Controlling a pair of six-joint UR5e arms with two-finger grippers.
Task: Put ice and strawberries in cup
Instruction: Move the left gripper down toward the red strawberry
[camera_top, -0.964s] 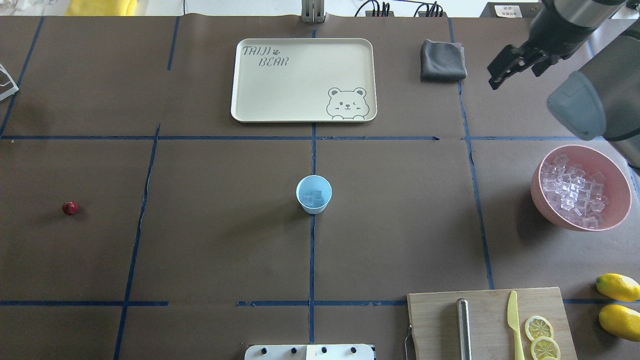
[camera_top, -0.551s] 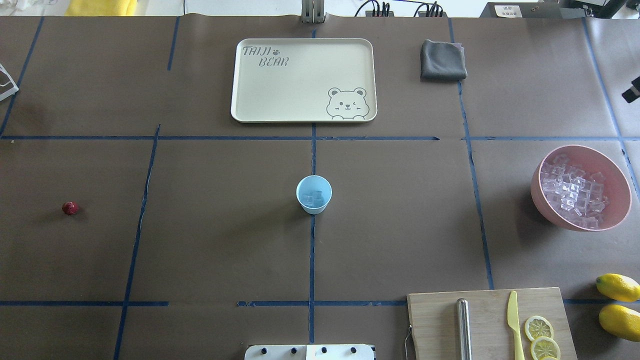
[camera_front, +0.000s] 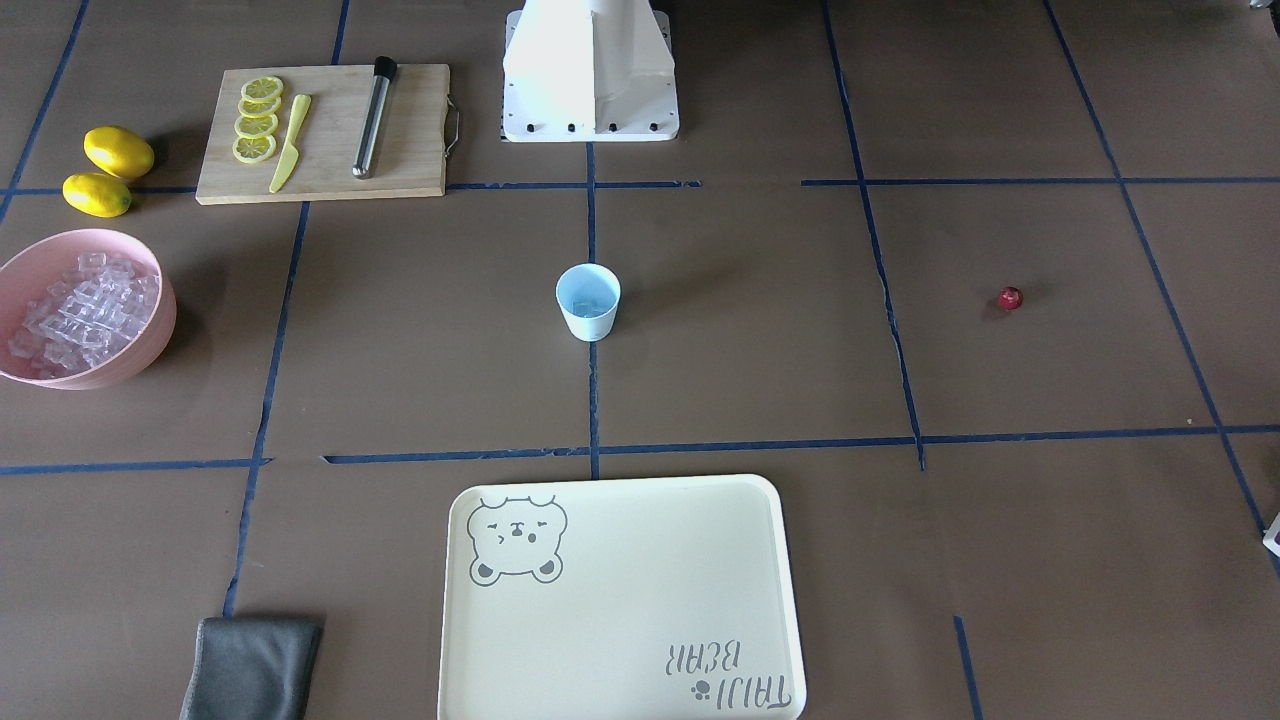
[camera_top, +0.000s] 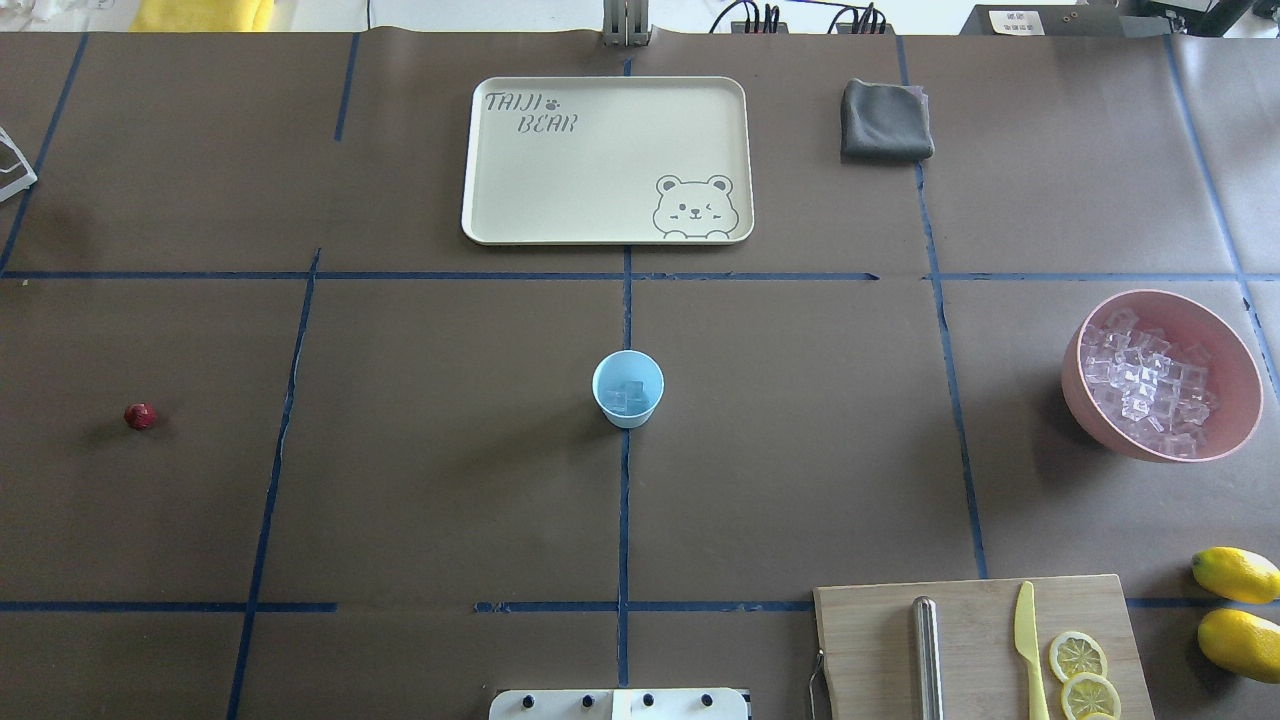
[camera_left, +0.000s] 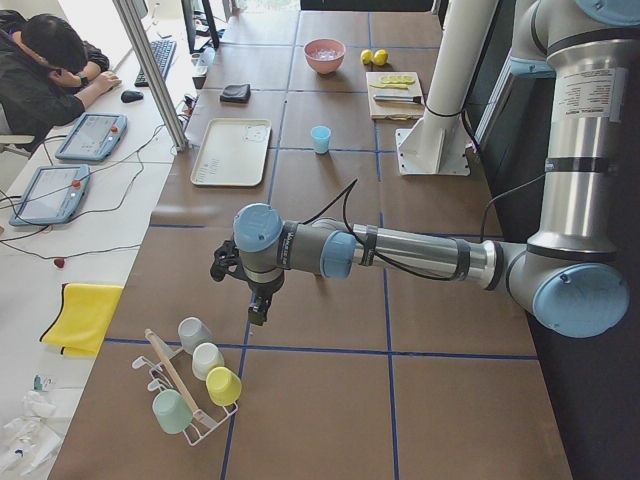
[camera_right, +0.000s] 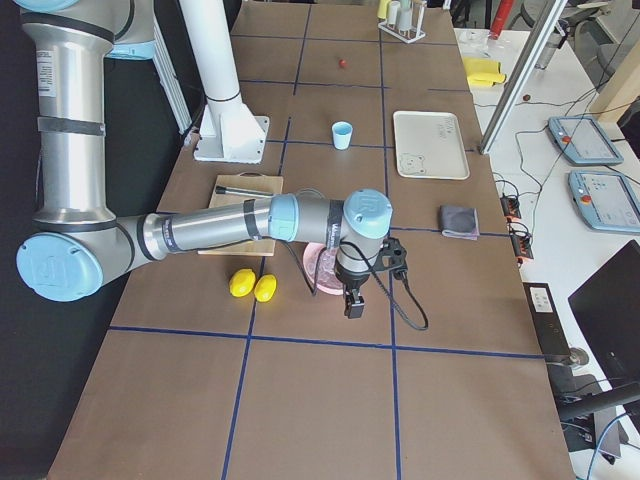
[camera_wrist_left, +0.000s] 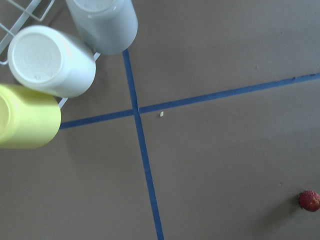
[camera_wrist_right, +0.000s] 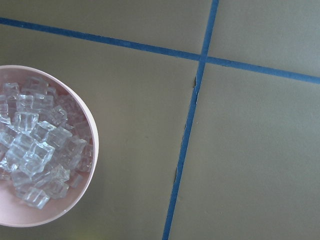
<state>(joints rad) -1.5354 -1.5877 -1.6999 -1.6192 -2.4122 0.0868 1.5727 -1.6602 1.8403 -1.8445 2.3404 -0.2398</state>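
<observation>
Brown-papered table (camera_top: 800, 450) bears a light blue plastic cup (camera_top: 628, 389) between a tiny red strawberry (camera_top: 141, 416) and a pink bowl (camera_top: 1072, 395) of clear ice cubes (camera_top: 1145, 385); whether the left gripper (camera_left: 257, 316) or right gripper (camera_right: 352, 309) is clenched cannot be told.

Table cover (camera_top: 800, 450): matt brown paper. Cup (camera_top: 628, 389): smooth pale-blue plastic; ice (camera_top: 1145, 385) clear, glossy. Board (camera_top: 870, 650) bare wood; cloth (camera_top: 885, 120) grey, soft.
</observation>
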